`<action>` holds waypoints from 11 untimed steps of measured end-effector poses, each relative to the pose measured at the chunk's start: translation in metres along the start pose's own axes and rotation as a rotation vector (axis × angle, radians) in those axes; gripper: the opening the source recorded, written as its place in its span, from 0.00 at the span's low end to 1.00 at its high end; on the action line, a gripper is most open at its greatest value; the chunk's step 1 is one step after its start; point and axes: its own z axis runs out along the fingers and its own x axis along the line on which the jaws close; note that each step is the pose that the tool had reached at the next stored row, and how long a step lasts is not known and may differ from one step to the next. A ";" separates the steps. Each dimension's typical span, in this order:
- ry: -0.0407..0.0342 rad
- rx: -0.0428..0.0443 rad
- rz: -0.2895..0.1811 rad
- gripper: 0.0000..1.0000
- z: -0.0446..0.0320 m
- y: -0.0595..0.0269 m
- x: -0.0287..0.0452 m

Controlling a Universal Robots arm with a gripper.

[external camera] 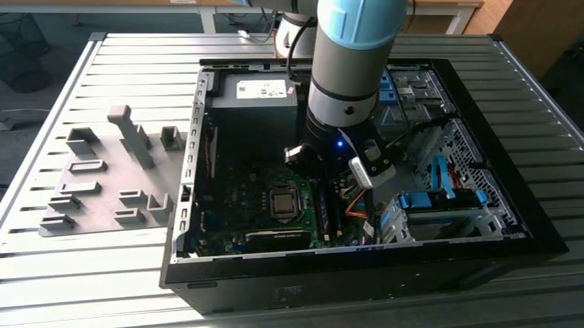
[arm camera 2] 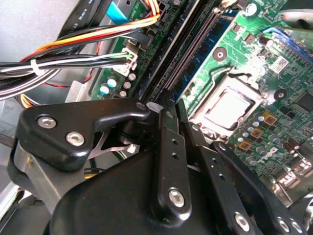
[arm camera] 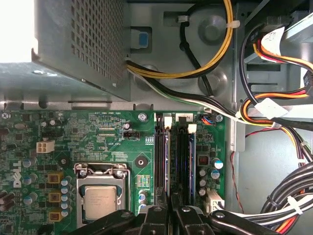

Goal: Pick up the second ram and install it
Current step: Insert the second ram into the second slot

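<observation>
Tabletop: grey slatted metal tabletop; it carries every item listed below.
Case: black desktop computer case, lying on its side with the side panel off and the green motherboard facing up.
Landmark: silver square processor socket on the motherboard, also seen in both wrist views. All positions below refer to it.
Fixture plate: grey plastic plate with raised grey blocks, outside the case and well apart from the socket, toward the exterior view's left.
Power supply: grey perforated metal box, inside the case, on the far side of the socket from the case's front panel.
Cable bundle: yellow, orange, black and white wires, beyond the memory slots as seen from the socket.
Memory slots: long black plastic slots, parallel, just beside the socket, between it and the cable bundle.
Arm: grey arm with a light-blue joint cover, reaching down into the case above the slots.
Gripper: black gripper, directly over the slot row beside the socket.
Fingers: black perforated fingers, drawn narrow, one on each face of the stick's upper edge.
Second ram: thin dark-blue circuit-board stick, standing on edge in the slot row nearest the socket, one end running in between the fingertips.
Seating depth: cannot be told.
</observation>
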 end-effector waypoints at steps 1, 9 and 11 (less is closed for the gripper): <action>0.0000 -0.0001 0.000 0.14 0.0002 0.0000 0.0000; 0.0008 -0.0001 0.000 0.14 0.0005 -0.0014 -0.0001; 0.0008 -0.0001 0.000 0.14 0.0005 -0.0015 -0.0001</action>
